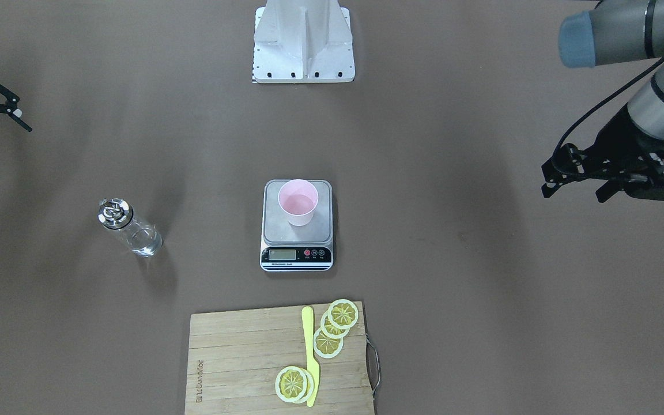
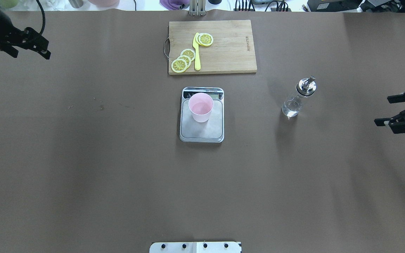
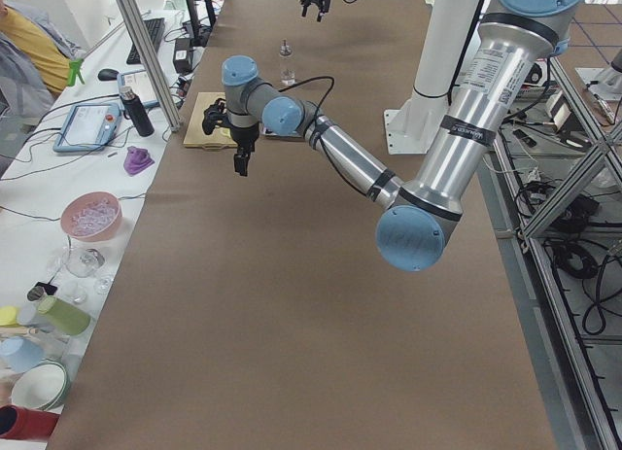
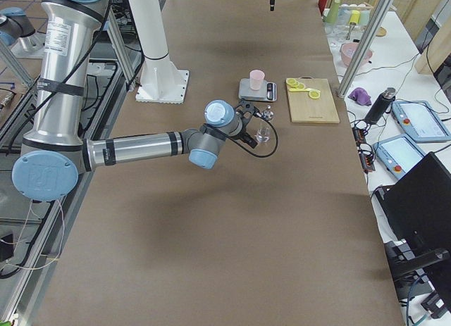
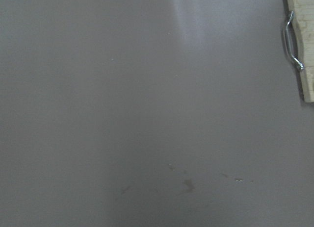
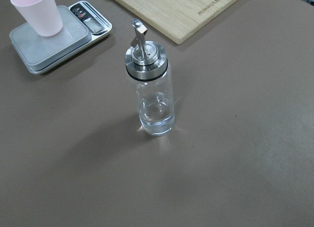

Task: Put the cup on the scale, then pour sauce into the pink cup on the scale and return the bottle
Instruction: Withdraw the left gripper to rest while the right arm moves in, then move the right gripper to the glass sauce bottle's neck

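The bamboo cutting board (image 2: 230,52) on the far side of the desk (image 2: 118,175) bears a burned-in brand mark too small to read, like the white lettering on the scale's (image 2: 202,131) black strip; 5 lemon slices (image 2: 185,59) and a yellow knife (image 2: 197,52) lie on the board's left part. The pale pink cup (image 2: 200,107) stands upright on the scale's platform mid-desk, the clear glass bottle (image 2: 295,100) upright well to its right. The left gripper (image 2: 32,54) and right gripper (image 2: 382,110) hover at opposite edges, fingers spread wide, holding nothing.
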Tool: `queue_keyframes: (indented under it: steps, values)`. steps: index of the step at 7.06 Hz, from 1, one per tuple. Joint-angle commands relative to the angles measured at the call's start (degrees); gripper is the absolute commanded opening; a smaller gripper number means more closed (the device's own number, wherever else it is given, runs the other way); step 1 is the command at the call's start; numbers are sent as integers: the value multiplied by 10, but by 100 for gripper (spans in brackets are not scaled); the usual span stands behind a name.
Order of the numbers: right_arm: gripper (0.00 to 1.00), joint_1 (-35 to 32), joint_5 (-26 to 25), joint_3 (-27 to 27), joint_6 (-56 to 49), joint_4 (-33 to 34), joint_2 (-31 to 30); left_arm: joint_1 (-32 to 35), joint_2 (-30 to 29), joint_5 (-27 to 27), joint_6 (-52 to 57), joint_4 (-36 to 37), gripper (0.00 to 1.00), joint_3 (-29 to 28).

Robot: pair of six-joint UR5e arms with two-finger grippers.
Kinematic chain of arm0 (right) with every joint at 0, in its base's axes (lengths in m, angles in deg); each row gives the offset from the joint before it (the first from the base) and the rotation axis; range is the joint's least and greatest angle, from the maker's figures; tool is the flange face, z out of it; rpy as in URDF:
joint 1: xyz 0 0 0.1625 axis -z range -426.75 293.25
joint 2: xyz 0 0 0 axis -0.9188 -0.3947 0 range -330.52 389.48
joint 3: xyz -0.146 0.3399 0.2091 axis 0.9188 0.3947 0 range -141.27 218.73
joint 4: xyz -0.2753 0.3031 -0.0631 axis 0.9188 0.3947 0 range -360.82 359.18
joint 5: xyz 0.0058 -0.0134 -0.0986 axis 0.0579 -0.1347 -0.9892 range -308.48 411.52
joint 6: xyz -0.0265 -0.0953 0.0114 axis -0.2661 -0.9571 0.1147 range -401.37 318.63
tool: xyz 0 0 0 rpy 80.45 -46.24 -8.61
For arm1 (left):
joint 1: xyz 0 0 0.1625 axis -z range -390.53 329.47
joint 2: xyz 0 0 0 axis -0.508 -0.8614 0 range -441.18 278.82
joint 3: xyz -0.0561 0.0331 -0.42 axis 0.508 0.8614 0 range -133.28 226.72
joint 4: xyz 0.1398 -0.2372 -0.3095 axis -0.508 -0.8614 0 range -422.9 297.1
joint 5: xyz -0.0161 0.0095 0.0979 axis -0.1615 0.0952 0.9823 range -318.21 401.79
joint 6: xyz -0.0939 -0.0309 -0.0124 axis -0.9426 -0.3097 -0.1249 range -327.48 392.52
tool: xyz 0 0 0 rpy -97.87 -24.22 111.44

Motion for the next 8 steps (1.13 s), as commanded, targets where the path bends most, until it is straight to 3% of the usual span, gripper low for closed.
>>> queue_keyframes:
  steps: [1,6,8]
  values:
    - [99,84,-101,0,3,-4,16,14,6,5,26,1,98,-12]
    - [98,142,-216,32,18,-11,89,31,10,31,70,3,98,-23]
    - [98,145,-228,88,27,-84,99,34,9,30,70,4,98,-23]
